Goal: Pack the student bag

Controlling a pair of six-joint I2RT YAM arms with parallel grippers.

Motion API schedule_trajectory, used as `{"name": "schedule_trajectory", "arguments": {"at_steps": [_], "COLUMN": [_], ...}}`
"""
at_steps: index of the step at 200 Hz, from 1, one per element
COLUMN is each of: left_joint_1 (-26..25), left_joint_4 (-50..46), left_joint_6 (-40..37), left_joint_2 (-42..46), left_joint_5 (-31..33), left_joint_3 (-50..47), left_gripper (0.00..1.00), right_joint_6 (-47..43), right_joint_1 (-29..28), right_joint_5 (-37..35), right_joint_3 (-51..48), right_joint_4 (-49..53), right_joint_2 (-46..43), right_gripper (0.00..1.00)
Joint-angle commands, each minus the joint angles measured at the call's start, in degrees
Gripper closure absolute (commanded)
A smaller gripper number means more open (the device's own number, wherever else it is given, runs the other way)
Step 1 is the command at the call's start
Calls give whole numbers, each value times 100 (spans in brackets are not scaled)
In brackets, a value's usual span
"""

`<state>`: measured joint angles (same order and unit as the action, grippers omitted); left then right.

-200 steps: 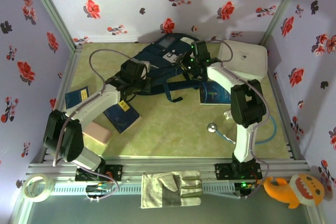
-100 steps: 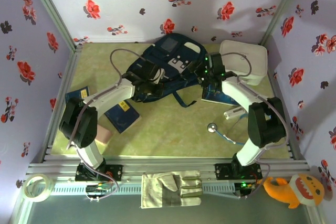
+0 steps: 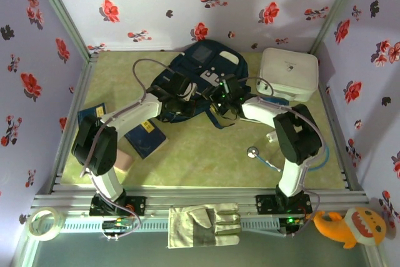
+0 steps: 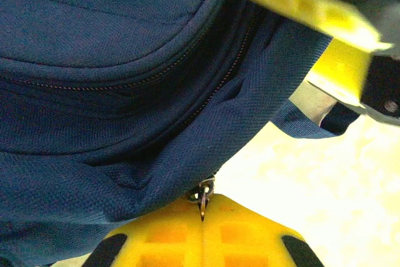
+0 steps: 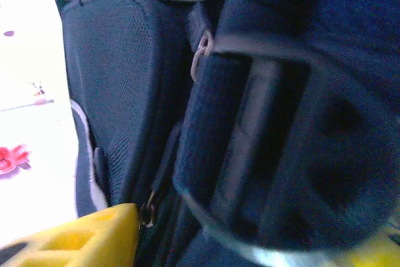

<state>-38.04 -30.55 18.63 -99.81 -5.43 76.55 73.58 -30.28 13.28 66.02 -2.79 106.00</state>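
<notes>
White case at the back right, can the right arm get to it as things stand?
Probably yes. The right gripper is at the bag's near edge, and the case lies just to its right, top bare, with nothing standing between them. It would have to leave the bag first.

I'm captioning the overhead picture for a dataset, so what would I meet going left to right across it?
tape roll → blue book → student bag → white zip case → orange shark plush
</notes>
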Motion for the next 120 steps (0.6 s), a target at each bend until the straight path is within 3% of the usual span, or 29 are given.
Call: {"name": "schedule_trajectory", "arguments": {"at_steps": [1,47,85,120], "left_joint_1": [-43,663,1130,1040], "left_joint_4": [-43,-245,-295,-219], "left_joint_6": [-141,-277,-505,-593], "left_joint_2": [234,955,1206,1130], "left_joint_5": [263,594,586,323], "left_joint_3": [-20,-725,-994,-702], "left_gripper": [100,100,100,100], "right_joint_6": [-184,-1066,-1398,-1849], "right_joint_1": [-4,182,433,497], "right_joint_5": [-116,-765,-853,-103], "right_joint_3": [403,523,686,1427], "right_joint_4": [3,604,710,666], "right_joint_2": [139,18,100,573], "right_gripper": [58,88,90,90]}}
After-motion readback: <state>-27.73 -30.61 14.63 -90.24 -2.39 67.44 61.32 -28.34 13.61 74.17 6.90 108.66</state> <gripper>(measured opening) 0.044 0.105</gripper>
